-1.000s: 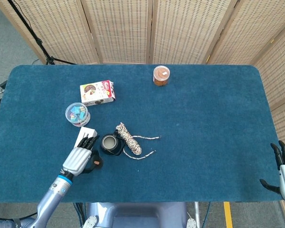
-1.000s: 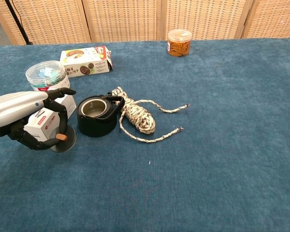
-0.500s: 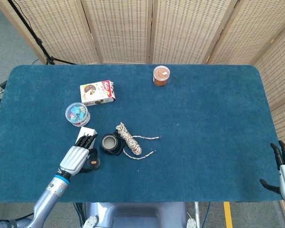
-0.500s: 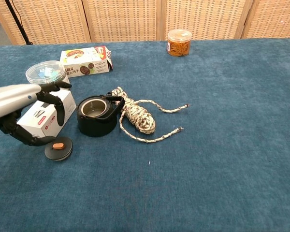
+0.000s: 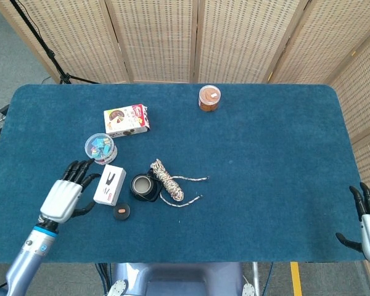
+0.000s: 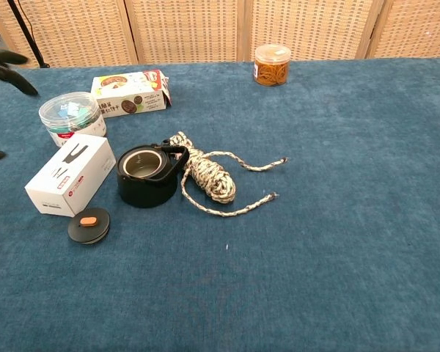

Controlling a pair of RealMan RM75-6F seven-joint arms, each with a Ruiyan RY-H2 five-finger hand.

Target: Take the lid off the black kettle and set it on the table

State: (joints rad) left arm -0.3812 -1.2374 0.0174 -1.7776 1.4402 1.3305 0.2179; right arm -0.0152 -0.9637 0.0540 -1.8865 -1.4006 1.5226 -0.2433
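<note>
The black kettle [image 5: 144, 187] [image 6: 148, 176] stands uncovered on the blue table, its handle folded toward the rope. Its round black lid [image 5: 121, 211] [image 6: 89, 225] with an orange knob lies flat on the cloth, just in front and to the left of the kettle. My left hand [image 5: 66, 195] hovers open, left of the white box, fingers spread and holding nothing; in the chest view only its dark fingertips [image 6: 7, 64] show at the left edge. My right hand [image 5: 369, 223] is open at the table's near right corner.
A white box [image 5: 109, 184] [image 6: 71, 173] lies left of the kettle. A coiled rope [image 5: 169, 182] [image 6: 210, 177] touches the kettle's right. A clear tub of clips [image 5: 100, 148], a snack box [image 5: 127, 119] and a brown jar [image 5: 209, 97] stand further back.
My left hand let go of the lid, which now lies on the table, and drew away to the left and up, off the white box. The right hand stayed put.
</note>
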